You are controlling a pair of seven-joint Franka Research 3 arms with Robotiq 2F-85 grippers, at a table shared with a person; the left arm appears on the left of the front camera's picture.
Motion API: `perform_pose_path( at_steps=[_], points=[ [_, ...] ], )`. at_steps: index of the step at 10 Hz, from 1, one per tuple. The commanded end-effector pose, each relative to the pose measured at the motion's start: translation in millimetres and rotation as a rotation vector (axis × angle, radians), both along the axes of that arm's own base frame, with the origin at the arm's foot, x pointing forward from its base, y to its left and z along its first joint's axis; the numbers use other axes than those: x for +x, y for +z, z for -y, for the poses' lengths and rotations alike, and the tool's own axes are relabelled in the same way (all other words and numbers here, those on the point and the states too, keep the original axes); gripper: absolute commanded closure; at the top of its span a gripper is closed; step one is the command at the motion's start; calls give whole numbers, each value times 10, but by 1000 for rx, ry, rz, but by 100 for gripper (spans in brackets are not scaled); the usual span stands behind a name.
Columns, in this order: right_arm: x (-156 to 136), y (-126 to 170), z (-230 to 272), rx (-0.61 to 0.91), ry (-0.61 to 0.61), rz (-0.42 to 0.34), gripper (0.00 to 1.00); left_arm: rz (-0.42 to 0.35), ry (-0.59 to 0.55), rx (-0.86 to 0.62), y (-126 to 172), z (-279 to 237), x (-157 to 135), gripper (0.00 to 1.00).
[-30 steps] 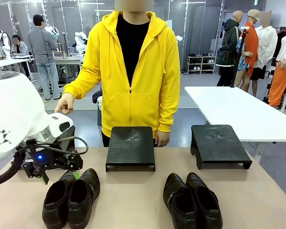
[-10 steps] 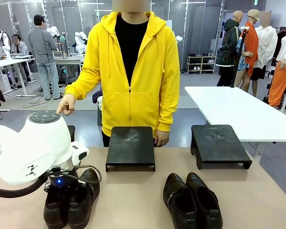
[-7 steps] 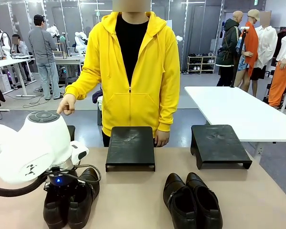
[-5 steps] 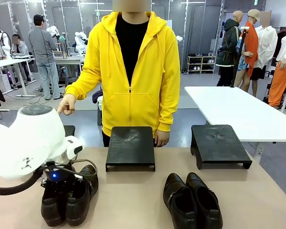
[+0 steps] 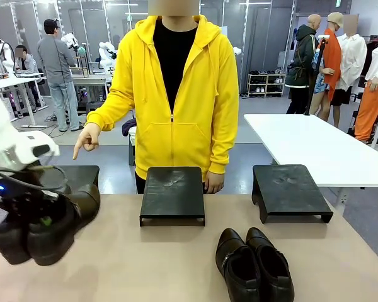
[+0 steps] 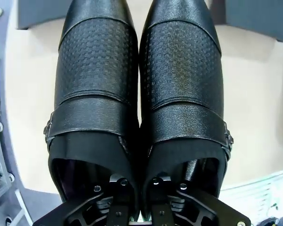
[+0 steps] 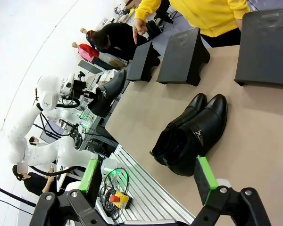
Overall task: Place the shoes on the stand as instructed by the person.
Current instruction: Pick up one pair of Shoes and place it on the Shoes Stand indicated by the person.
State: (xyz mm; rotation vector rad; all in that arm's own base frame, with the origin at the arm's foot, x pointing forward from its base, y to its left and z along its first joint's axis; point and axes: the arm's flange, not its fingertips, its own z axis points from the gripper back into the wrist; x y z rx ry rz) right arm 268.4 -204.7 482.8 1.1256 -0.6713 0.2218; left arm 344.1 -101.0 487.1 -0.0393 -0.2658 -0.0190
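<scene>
- The person [image 5: 176, 94] stands at the far edge of the table [image 5: 170, 264], hand [image 5: 85, 137] pointing down at the left stand [image 5: 75, 173].
- The held pair [image 5: 44, 223] hangs above the table's left edge, with the left gripper [image 6: 141, 184] clamped on it.
- The other pair [image 5: 255, 264] sits by the near edge.
- The right gripper [image 7: 146, 183] has its jaws wide apart.

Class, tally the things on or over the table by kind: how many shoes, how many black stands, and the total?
Shoes: 4, the held pair and the resting pair
Black stands: 3, left, middle, right
Total: 7
</scene>
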Motion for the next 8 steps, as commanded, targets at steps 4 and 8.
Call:
perform_pose_path(
  at_steps=[4,8],
  points=[
    [1,17,7,6,4,25,0,32,10,30,116,-318,142,100],
    [1,17,7,6,4,25,0,32,10,30,116,-318,142,100]
  ],
)
